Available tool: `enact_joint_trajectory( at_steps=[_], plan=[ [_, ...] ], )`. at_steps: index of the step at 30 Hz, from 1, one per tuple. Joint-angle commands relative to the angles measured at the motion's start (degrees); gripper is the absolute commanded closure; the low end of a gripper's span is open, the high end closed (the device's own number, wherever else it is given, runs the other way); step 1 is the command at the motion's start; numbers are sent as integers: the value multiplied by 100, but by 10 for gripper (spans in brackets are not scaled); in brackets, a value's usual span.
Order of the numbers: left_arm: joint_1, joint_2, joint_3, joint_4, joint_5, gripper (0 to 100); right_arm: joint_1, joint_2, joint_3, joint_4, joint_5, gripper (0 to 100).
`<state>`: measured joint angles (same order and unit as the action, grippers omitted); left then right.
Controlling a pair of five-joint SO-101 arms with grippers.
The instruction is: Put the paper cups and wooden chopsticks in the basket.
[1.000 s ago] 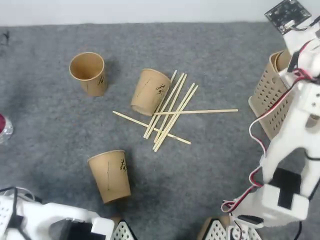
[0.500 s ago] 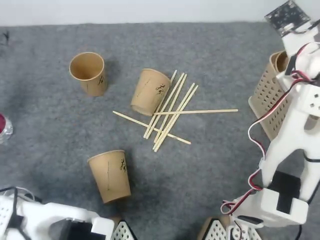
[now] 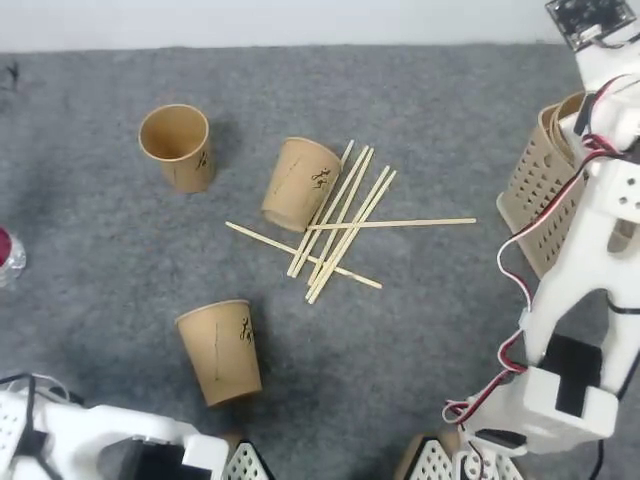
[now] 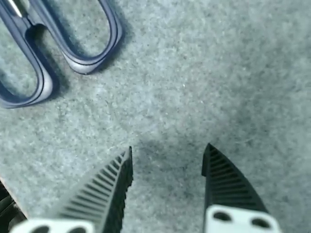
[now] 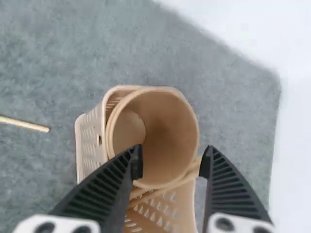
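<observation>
Three paper cups lie on the grey mat: one at the far left, one on its side against the chopsticks, one near the front. Several wooden chopsticks are strewn in the middle. The perforated tan basket stands at the right with my right arm over it. In the right wrist view my right gripper is open above a paper cup that sits inside the basket. My left gripper is open over bare mat, with that arm at the front left.
Dark blue scissor handles lie on the mat close to my left gripper. A red-topped object sits at the mat's left edge. The mat ends at a white surface along the far side. One chopstick tip points toward the basket.
The right arm's top has shifted farther toward the upper right edge of the high view, away over the basket. The cups, chopsticks and left arm have stayed put.
</observation>
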<state>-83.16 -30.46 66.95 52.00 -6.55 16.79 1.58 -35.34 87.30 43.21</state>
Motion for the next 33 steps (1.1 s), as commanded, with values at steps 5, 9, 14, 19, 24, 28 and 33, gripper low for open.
enact_joint_trajectory(
  at_steps=[5,9,14,19,24,28,33],
  plan=[
    [9,9,-13,53,-53,772,435,286,-35,-75,-97,790],
    [26,9,-13,53,-53,772,-75,444,-70,-84,-105,790],
    [0,9,-13,53,-53,772,-813,497,-70,-242,-105,946],
    [18,9,-13,53,-53,772,-971,497,-70,-374,-105,991],
    [44,9,-13,53,-53,772,-734,523,-70,-382,-97,991],
    [44,9,-13,53,-53,772,-453,549,-70,-611,-97,991],
    [44,9,-13,53,-53,772,-400,787,-44,-558,-97,991]
  ],
)
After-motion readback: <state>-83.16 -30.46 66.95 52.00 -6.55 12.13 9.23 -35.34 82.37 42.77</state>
